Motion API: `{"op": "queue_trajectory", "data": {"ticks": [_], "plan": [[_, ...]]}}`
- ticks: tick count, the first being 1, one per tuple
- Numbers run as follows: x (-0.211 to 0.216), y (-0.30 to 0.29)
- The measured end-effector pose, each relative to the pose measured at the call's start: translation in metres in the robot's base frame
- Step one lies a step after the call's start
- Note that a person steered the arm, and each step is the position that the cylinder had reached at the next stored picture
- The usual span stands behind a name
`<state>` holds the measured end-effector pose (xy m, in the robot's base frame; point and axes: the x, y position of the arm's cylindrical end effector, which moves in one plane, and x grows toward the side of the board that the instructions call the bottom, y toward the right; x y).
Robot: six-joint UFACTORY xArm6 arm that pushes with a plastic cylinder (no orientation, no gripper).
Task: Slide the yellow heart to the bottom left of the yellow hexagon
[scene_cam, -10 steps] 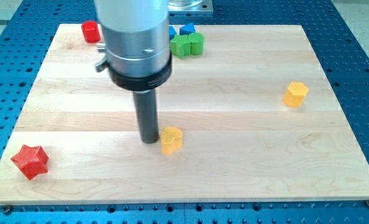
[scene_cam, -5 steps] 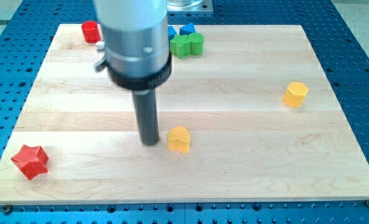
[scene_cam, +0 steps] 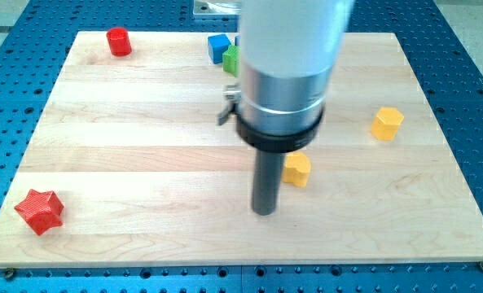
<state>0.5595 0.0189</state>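
Mid-push: yellow heart [scene_cam: 296, 169] sits centre-right of frame, my tip [scene_cam: 263, 212] just below-left of it. No pincer on this rig, just the rod. Yellow hexagon [scene_cam: 386, 123] is well apart, upper right. Next: push heart further right.

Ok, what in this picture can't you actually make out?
- Camera view: the arm's grey body hides most of the green block; its shape is unreadable.
- The blue triangle beside it is partly covered too.
- The yellow heart has its upper left edge behind the rod, above my tip.
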Motion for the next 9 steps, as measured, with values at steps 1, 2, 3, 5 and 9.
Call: {"op": "queue_trajectory", "data": {"ticks": [1,2,3,5,9], "plan": [[0.011,0.042],[-0.019,0.042],[-0.073,0.046],[-0.105,0.101],[-0.079,0.143]]}}
